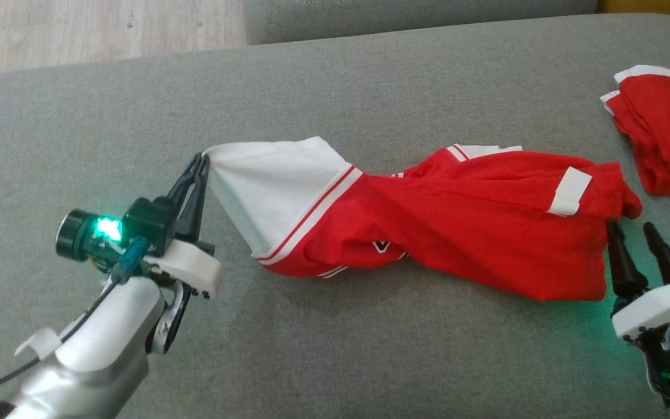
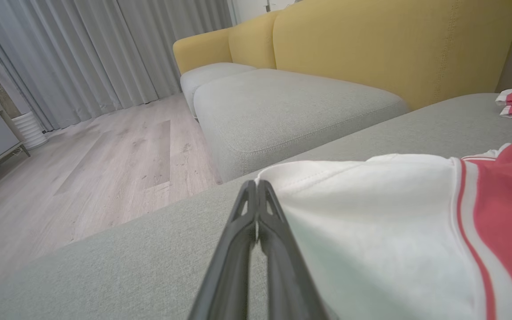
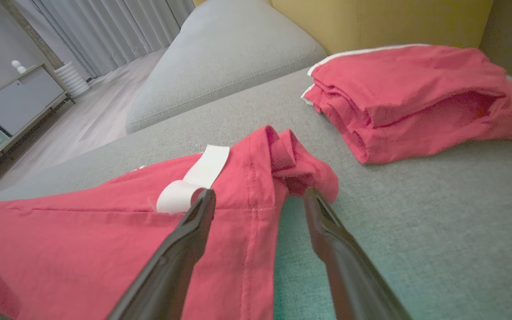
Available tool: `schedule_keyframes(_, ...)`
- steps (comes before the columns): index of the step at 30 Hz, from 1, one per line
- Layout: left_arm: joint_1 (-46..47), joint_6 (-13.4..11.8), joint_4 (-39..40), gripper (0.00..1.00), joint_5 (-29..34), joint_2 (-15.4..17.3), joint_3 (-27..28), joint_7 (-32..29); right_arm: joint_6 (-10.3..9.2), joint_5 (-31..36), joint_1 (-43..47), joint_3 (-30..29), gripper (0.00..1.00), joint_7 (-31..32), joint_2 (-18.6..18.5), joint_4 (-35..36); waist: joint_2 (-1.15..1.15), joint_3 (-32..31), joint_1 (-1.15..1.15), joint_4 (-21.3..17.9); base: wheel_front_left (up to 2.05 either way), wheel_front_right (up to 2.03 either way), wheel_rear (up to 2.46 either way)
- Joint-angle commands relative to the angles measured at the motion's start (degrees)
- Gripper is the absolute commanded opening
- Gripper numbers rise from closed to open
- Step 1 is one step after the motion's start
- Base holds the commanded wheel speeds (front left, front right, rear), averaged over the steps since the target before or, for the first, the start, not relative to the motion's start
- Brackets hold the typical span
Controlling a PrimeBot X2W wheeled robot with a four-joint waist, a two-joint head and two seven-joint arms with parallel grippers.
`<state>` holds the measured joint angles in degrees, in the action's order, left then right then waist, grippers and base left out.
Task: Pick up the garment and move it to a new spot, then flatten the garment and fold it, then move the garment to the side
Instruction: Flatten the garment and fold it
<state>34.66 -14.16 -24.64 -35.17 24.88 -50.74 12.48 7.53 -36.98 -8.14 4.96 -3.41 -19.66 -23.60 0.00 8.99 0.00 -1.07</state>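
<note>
Left gripper (image 1: 202, 157), far left of the folded red pile (image 1: 663, 131), is clenched on the white corner of the garment (image 1: 457, 221), which lies stretched just left of that pile; right gripper (image 1: 630, 227), below the pile, stands released at the garment's red end

I read no words or numbers; the small dark emblem (image 1: 381, 247) on the red garment (image 1: 486, 227) is mostly folded under.

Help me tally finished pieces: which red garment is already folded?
The garment at the far right, lying in a layered stack. The other garment lies stretched across the couch, its white sleeve pinched in the left claw.
</note>
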Motion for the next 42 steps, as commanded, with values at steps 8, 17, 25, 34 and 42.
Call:
schedule_keyframes(8,4.48,-0.56,2.14,0.0,0.68,2.81,1.97,-0.66,-0.04,-7.33,-4.14,6.88,1.0,-0.96,-4.14,-1.67,0.0,0.6,0.0,0.52,0.0,0.0,0.0)
schedule_keyframes(17,4.76,-0.7,2.71,0.0,0.57,3.47,1.74,-1.17,-0.04,-11.11,-7.37,11.63,1.0,-3.52,-5.55,-6.94,0.0,1.05,0.0,0.61,0.0,0.0,0.0)
schedule_keyframes(25,4.84,-0.76,3.11,0.0,0.31,3.68,1.54,-1.39,-0.04,-15.35,-9.07,16.66,1.0,-4.96,-6.67,-7.98,0.0,1.25,0.0,0.64,0.0,0.0,0.0)
schedule_keyframes(34,4.29,-1.03,2.76,0.0,-0.02,3.45,1.18,-1.17,-0.04,-18.54,-8.13,20.84,0.73,-7.16,-8.57,-8.28,0.0,-0.02,0.0,0.67,0.0,0.0,0.0)
schedule_keyframes(42,3.73,-1.14,2.57,0.0,-0.31,3.56,0.98,-0.93,-0.04,-20.42,-7.91,22.32,0.35,-8.73,-9.97,-8.04,0.0,-0.65,0.0,0.31,0.0,0.0,0.0)
